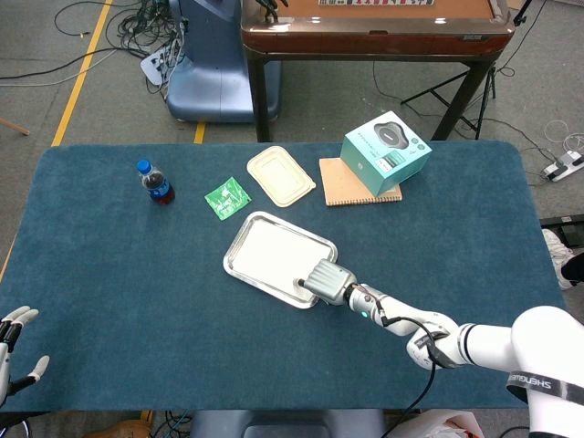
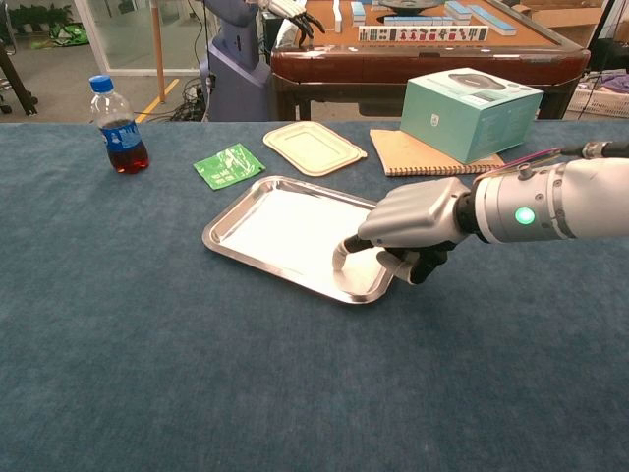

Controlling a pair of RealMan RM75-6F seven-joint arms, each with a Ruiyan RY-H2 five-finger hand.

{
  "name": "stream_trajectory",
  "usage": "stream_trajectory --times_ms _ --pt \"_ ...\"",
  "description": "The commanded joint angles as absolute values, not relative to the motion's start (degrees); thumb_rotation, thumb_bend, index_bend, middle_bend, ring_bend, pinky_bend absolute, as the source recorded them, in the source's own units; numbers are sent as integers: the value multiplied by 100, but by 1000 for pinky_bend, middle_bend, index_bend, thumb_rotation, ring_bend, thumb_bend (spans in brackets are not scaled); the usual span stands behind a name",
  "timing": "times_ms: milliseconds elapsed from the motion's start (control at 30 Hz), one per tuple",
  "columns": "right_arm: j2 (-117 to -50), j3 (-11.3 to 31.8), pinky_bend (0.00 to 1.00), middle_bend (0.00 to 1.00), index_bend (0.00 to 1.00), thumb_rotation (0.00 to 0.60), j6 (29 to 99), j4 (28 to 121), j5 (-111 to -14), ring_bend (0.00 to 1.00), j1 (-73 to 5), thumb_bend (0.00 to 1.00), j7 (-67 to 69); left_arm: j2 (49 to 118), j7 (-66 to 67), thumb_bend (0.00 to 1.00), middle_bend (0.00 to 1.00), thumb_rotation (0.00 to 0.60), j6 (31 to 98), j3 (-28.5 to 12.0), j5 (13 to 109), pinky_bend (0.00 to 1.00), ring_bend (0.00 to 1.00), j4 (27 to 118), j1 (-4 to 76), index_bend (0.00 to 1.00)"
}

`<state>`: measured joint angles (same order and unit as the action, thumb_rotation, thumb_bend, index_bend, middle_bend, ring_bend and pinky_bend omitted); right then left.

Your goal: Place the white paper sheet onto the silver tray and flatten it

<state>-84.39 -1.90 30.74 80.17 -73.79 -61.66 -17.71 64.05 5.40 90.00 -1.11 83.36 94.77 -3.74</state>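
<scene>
The shiny silver tray (image 2: 257, 201) sits on the fuzzy blue counter (image 2: 147, 324). The smooth white paper sheet (image 2: 285, 231) lies inside. The right hand (image 2: 413, 224) presses one finger down, holding nothing. The left hand (image 1: 14, 351) is open.

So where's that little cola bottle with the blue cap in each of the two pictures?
Head view: the cola bottle stands upper left on the blue table, left of the green packet.
Chest view: the bottle stands far left near the table's back edge, again left of the green packet.
Shared landmark: the silver tray, lying past the packet, toward the robot's right.
</scene>
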Motion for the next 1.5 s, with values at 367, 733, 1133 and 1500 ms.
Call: stream_trajectory --times_ms 367,733,1133,1500 --pt "-7745 25 1000 1000 145 600 3982 8734 -7644 1000 -5765 1000 -1610 6370 561 218 179 600 8972 -160 8315 112 170 9509 -325 222" --pt "-6830 110 905 789 117 600 5795 9684 -6834 751 -4510 729 -2217 6369 501 218 179 600 8861 -255 8297 112 170 9458 -185 222" --pt "-6474 7 529 343 97 600 7143 10056 -6652 302 -3276 537 -2091 6402 505 218 179 600 8799 -370 8298 111 169 9442 -20 222" --pt "-6369 -236 426 263 96 600 8225 10291 -7071 205 -2227 501 -2082 6428 492 218 179 600 8892 -347 8440 112 168 9453 7 221"
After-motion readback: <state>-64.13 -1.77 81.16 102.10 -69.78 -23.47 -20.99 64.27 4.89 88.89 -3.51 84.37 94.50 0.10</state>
